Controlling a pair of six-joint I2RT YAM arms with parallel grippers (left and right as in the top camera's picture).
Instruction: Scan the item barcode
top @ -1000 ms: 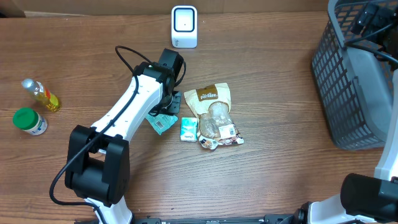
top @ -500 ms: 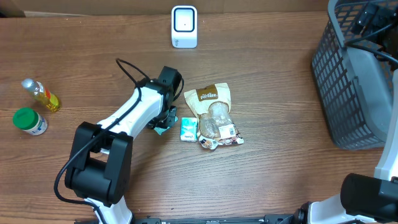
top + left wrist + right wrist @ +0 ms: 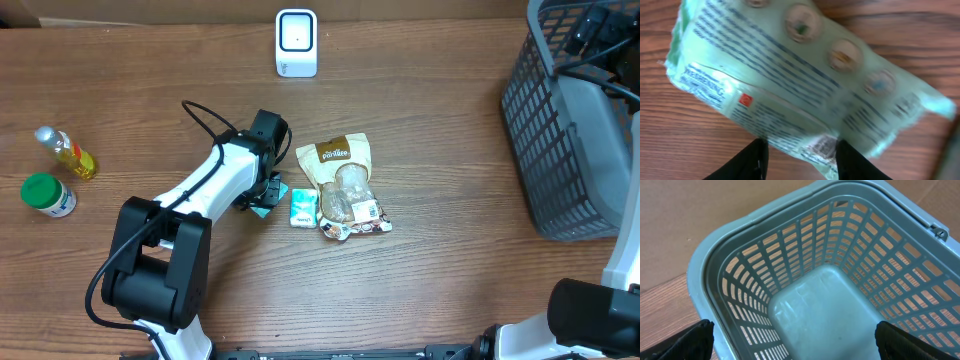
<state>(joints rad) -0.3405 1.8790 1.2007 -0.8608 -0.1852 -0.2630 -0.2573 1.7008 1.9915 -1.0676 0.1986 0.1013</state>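
1. A brown wooden table (image 3: 450, 280) is being viewed from overhead; a strip of cardboard is being seen along its far edge.
2. A white scanner (image 3: 296, 43) is being stood upright at the far middle of the table, well apart from the other goods.
3. The teal packet (image 3: 258, 199) is being lain flat on the wood near the middle, just left of a small white-and-green pack (image 3: 304, 207) and a brown-topped snack bag (image 3: 345, 185).
4. The left gripper (image 3: 266, 190) is being held low over the teal packet (image 3: 790, 85). In the left wrist view its two black fingers (image 3: 756, 161) are being set either side of the packet's near edge, where a barcode (image 3: 822, 146) is printed. Jaws partly parted; whether the pads are pressing the packet cannot be told.
5. The right gripper (image 3: 797, 342) is being held above a grey slatted basket (image 3: 740, 265) at the table's right end, jaws spread wide, nothing between them.
6. A small bottle of yellow liquid (image 3: 66, 152) and a green-lidded jar (image 3: 47, 195) are being kept at the left edge, near each other.
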